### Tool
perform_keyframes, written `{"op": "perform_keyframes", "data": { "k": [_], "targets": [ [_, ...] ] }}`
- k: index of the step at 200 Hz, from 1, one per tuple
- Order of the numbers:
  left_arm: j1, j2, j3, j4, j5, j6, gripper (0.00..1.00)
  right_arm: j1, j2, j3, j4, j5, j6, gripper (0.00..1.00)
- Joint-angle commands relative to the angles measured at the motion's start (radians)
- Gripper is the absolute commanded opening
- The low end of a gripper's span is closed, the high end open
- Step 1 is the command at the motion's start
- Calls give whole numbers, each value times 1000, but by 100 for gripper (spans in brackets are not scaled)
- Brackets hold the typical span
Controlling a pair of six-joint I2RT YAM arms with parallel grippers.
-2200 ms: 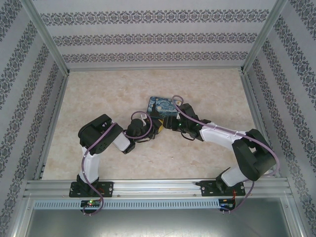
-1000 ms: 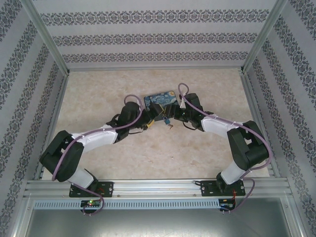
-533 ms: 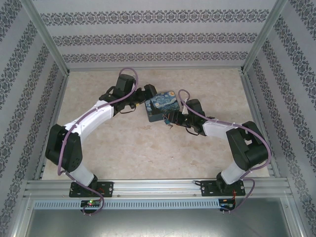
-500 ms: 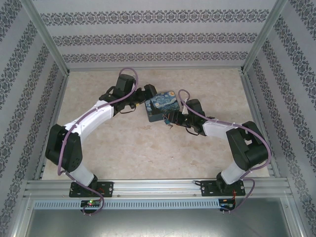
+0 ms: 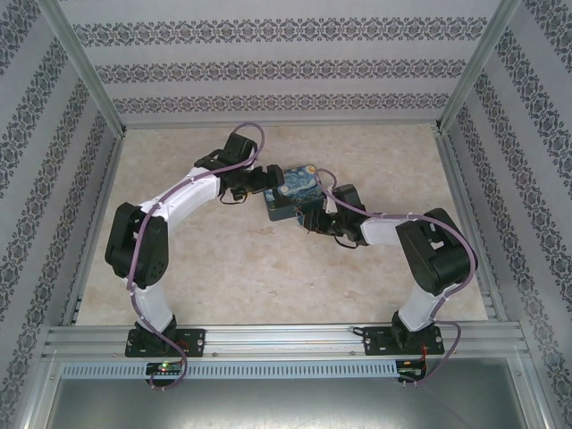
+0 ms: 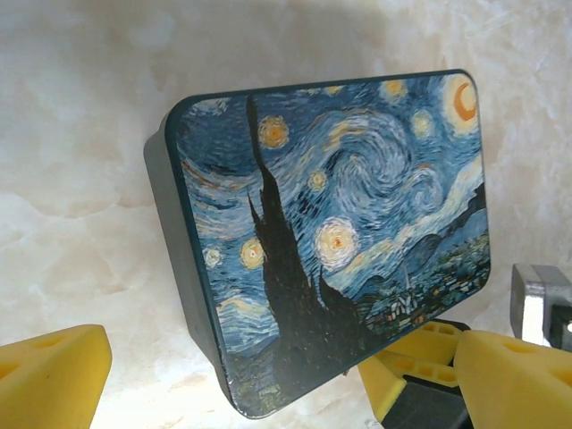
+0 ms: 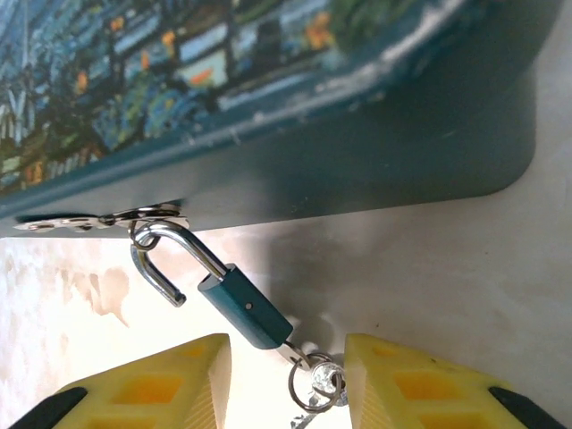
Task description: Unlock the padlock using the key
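1. Since half a second ago the left arm (image 5: 179,201) has drawn its elbow in toward the middle of the overhead view. The right arm (image 5: 384,228) has tucked its elbow leftward too, and the tin (image 5: 290,189) sits where it sat.
2. Left of centre in the overhead view, the left gripper (image 5: 264,181) is well above the tin's left end, not touching it. Its own camera shows its yellow pads (image 6: 54,375) wide apart in the lower corners of the frame. The tin's near corner lies between them and nothing is gripped.
3. The tin lies flat and a little skewed on the marbled table (image 5: 223,277), at the centre of the overhead view.
4. The padlock (image 7: 243,308) hangs at the tin's side, left of centre in the right wrist view. Its silvery shackle (image 7: 156,259) is hooked through a metal tab (image 7: 89,221) on the tin's rim. One leg of the shackle enters the blue-grey body and the other end stands free of it, so the lock is open.
5. The key (image 7: 299,356) sticks out of the padlock's lower end, with a small ring (image 7: 313,389) dangling from it at bottom centre.
6. The right gripper (image 7: 286,384) has its jaws apart along the bottom edge, with the key and ring between the yellow pads. The ring is just beside the pad on the right of the frame, and I cannot tell if they touch.
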Motion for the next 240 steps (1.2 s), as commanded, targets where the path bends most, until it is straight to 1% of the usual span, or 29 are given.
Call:
{"op": "perform_keyframes", "data": {
  "k": [1,131,155,166,179,216,240],
  "targets": [
    [11,9,18,-27,8,25,98,-10,23,24,34,-28,-24,38],
    [11,16,-27,21,30,8,99,18,67,51,65,-42,2,33],
    [11,16,-33,26,32,6,99,24,74,53,73,-46,9,34],
    [10,16,-34,27,31,6,99,27,77,54,78,-50,11,38],
    [11,16,-36,29,34,6,99,28,80,57,75,-47,10,38],
    [11,18,-36,32,35,6,99,27,86,56,83,-44,18,31],
    [11,17,-36,35,37,6,99,28,83,45,89,-43,20,29]
  ]
}}
